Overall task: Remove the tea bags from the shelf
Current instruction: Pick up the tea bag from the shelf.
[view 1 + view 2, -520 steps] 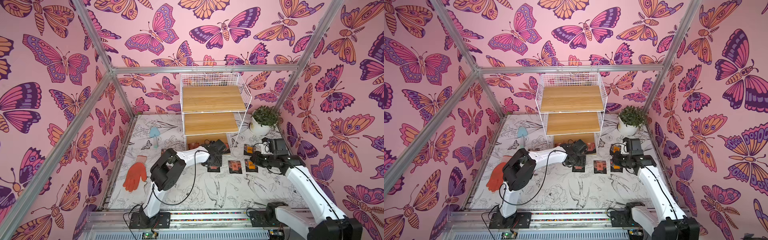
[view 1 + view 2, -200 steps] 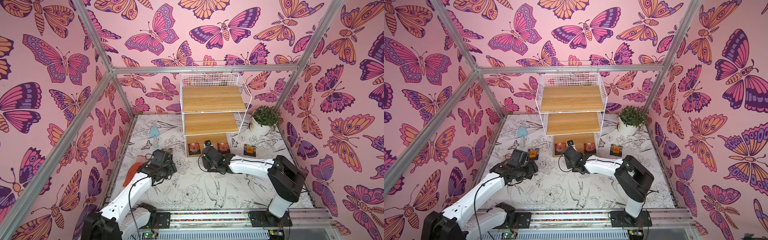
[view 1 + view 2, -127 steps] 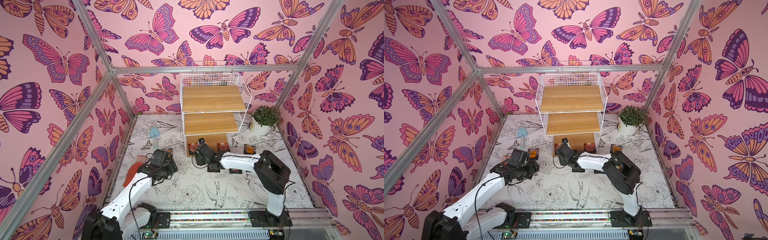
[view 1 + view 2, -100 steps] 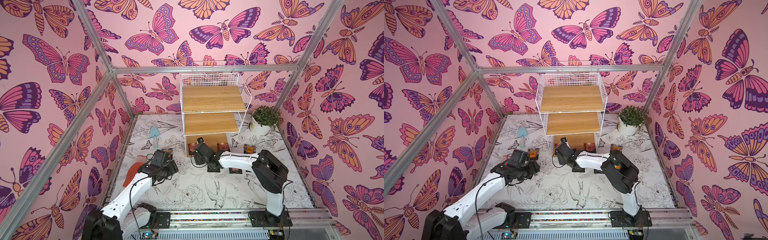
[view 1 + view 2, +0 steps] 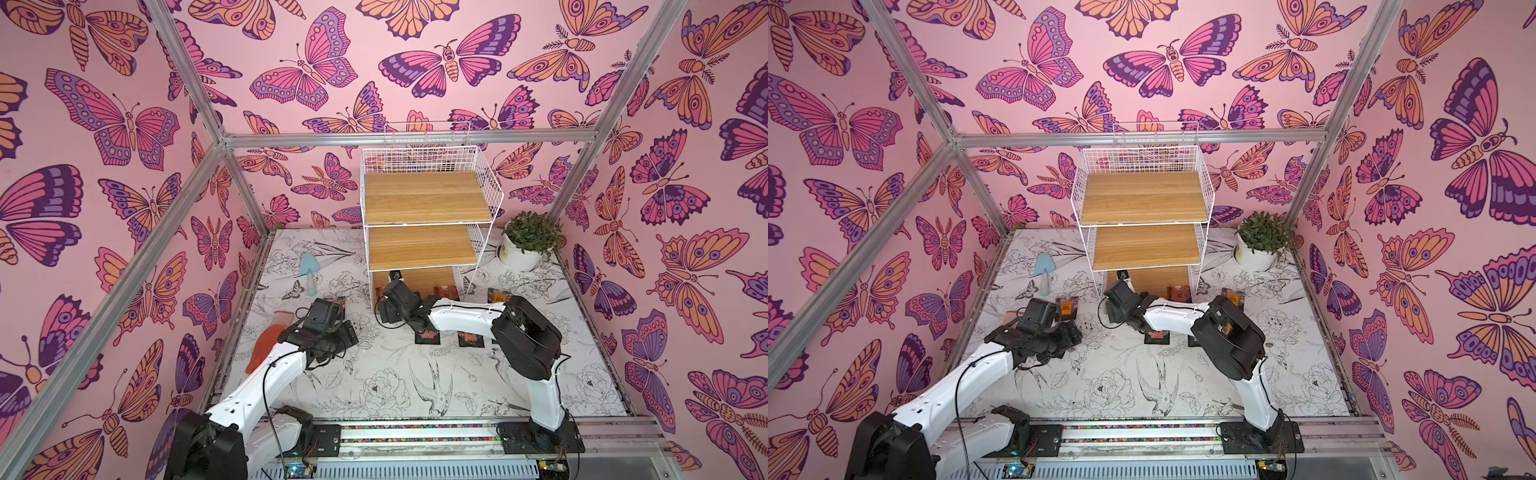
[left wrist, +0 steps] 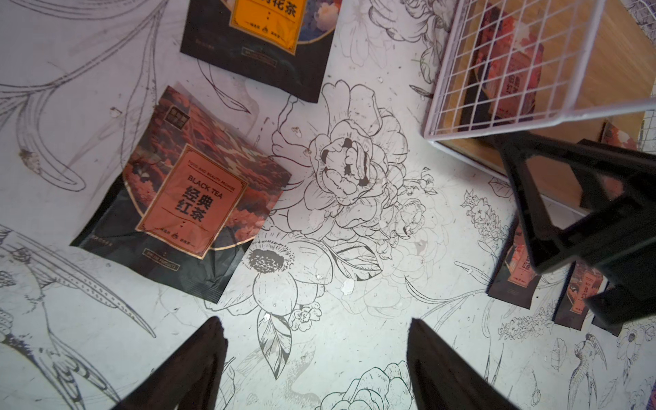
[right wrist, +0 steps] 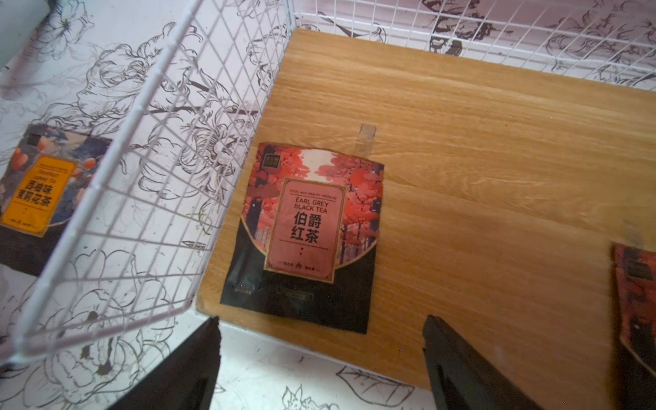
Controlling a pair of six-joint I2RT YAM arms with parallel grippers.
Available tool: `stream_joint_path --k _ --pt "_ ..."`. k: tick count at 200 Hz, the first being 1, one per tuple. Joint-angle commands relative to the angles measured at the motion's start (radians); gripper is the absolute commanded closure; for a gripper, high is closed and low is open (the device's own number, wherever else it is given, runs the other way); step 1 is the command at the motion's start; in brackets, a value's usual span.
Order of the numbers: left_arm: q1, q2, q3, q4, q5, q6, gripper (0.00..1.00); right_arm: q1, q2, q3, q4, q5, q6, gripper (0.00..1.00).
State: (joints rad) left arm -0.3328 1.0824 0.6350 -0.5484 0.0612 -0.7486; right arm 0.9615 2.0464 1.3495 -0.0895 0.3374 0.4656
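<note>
**Earl Grey tea bag** (image 7: pixel 305 234); flat black sachet with a reddish-pink picture label; lies face up on the lowest board (image 7: pixel 479 159) of the shelf (image 5: pixel 428 199), at the board's front corner, just beside the wire side panel (image 7: pixel 106 170); black lower edge turned towards the tool, label end pointing deeper into the shelf; slightly askew to the board's front edge.

**Second tea bag** (image 7: pixel 635 301); same board, farther along; only its edge shows in the right wrist view.

**Right gripper** (image 7: pixel 321 332); fingers spread wide, nothing between them; poised at the board's front edge, with the Earl Grey tea bag straight ahead and its near edge just beyond the fingertips. Judged: this is the nearer arm; a short reach forward and down should serve; the sachet lies flat, so its near edge is the likely purchase; the wire side panel crowds one finger.

**Left gripper** (image 6: pixel 316 326); fingers likewise apart and empty; hangs over the table cover (image 6: pixel 355 312), outside the shelf and well apart from the item.

**Off the shelf**: Black Tea sachet (image 6: pixel 188 202) and orange-labelled sachet (image 6: pixel 262 32); both flat on the table cover near the left gripper.
</note>
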Motion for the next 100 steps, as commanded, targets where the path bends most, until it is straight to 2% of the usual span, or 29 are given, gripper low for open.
stream_joint_path --k 1,100 --pt "0.006 0.008 -0.017 0.002 0.006 0.005 0.17 -0.009 0.027 0.029 0.026 -0.011 0.026 0.05" --pt "0.006 0.015 -0.009 0.002 0.011 0.006 0.17 -0.017 0.095 0.082 0.025 -0.058 0.027 0.03"
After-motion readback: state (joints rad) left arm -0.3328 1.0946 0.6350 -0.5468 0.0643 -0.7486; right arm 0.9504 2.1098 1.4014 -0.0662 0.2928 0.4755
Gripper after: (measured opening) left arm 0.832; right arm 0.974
